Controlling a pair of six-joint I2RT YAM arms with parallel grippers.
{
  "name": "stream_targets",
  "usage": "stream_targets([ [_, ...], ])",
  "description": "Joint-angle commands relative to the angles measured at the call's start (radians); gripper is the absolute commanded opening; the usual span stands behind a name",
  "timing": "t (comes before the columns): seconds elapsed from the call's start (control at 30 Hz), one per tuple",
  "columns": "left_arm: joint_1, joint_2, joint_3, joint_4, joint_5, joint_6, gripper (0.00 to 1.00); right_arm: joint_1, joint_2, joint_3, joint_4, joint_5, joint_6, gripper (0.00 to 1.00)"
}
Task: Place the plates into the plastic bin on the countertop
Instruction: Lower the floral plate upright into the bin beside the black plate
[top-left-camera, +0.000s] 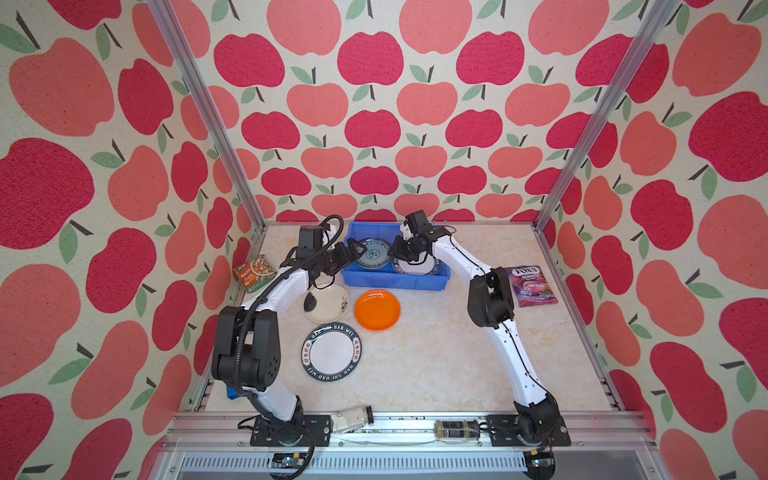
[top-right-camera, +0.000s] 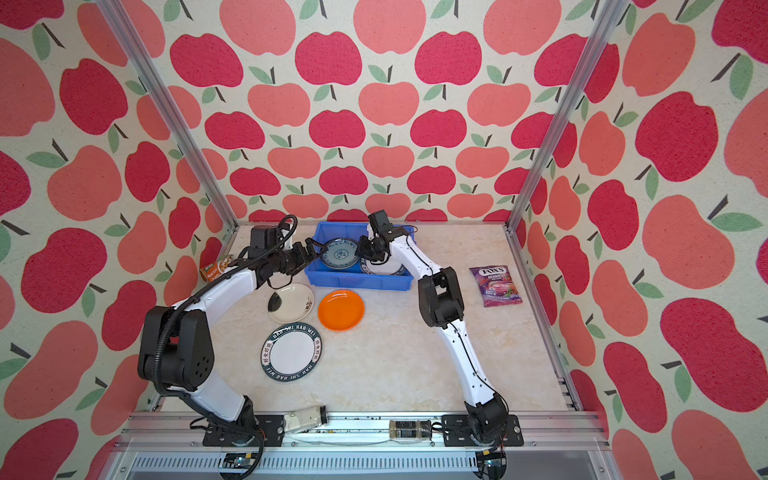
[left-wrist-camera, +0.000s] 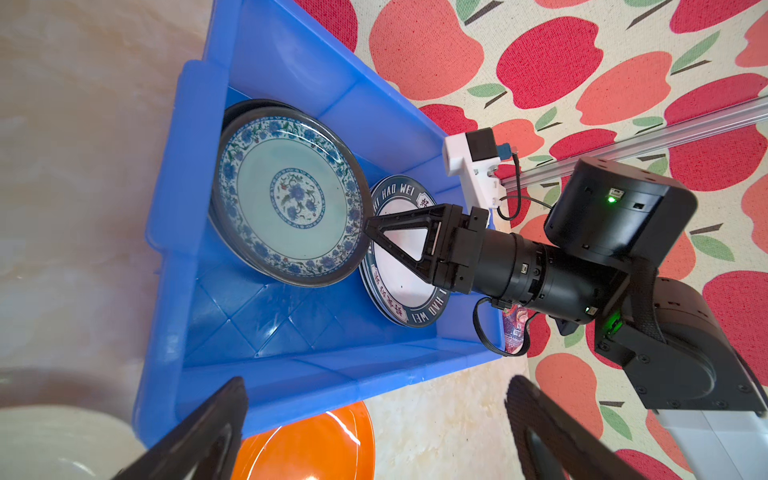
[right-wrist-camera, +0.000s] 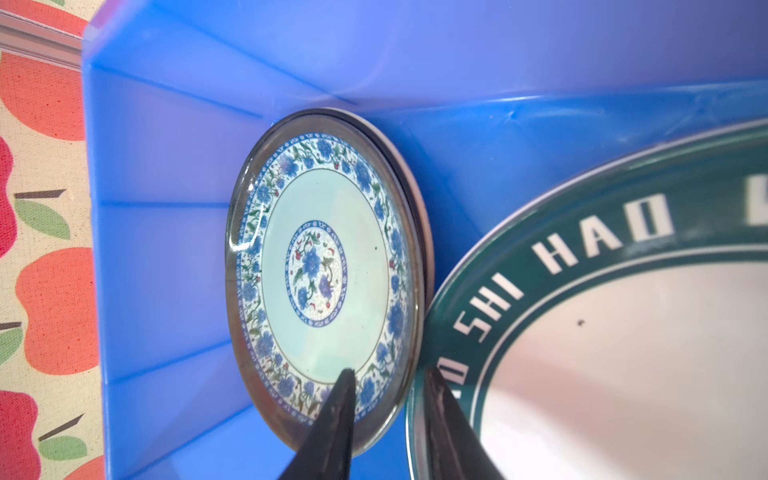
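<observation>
The blue plastic bin (top-left-camera: 395, 283) stands at the back of the countertop (top-left-camera: 449, 357). Inside it, a blue-patterned plate (top-left-camera: 372, 254) (right-wrist-camera: 324, 266) lies tilted on a black plate (left-wrist-camera: 245, 109), beside a green-lettered plate (left-wrist-camera: 415, 320) (right-wrist-camera: 623, 353). My right gripper (top-left-camera: 392, 249) (right-wrist-camera: 389, 370) is shut on the blue-patterned plate's rim, one finger over its face and one beneath. My left gripper (top-left-camera: 358, 248) (left-wrist-camera: 376, 380) hangs open and empty by the bin's left end. In front of the bin lie an orange plate (top-left-camera: 377, 310), an ink-blotched plate (top-left-camera: 327, 303) and a second green-lettered plate (top-left-camera: 331, 352).
Two snack packets lie on the counter, one at the left wall (top-left-camera: 254, 272) and one on the right (top-left-camera: 530, 286). Two glass jars (top-left-camera: 353, 417) (top-left-camera: 457, 429) lie on the front rail. The back wall stands close behind the bin.
</observation>
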Motion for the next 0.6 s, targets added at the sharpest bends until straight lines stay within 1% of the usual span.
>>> stream_targets([
  [0.0, 0.005, 0.000, -0.001, 0.016, 0.013, -0.007, 0.99, 0.015, 0.021, 0.051, -0.022, -0.010, -0.017, 0.28],
  [0.07, 0.006, 0.000, 0.002, 0.010, 0.012, -0.004, 0.99, 0.020, 0.038, 0.078, -0.025, -0.015, -0.015, 0.24],
  [0.13, 0.008, 0.003, 0.001, 0.013, 0.012, -0.004, 0.99, 0.023, 0.053, 0.107, -0.031, -0.019, -0.012, 0.19],
  [0.23, 0.007, 0.009, 0.006, 0.011, 0.015, -0.006, 0.99, 0.027, 0.072, 0.140, -0.044, -0.023, -0.014, 0.18],
  [0.3, 0.008, 0.012, 0.009, 0.010, 0.015, -0.006, 0.99, 0.025, 0.072, 0.143, -0.054, -0.022, -0.017, 0.19],
  [0.37, 0.008, 0.012, 0.009, 0.007, 0.014, -0.005, 0.99, 0.025, 0.067, 0.142, -0.069, -0.009, -0.027, 0.24],
  [0.47, 0.006, 0.011, 0.010, 0.009, 0.015, -0.006, 0.99, 0.023, 0.056, 0.137, -0.078, -0.007, -0.036, 0.27],
  [0.57, 0.005, 0.007, 0.008, 0.010, 0.015, -0.009, 0.99, 0.026, 0.030, 0.127, -0.088, 0.003, -0.047, 0.28],
])
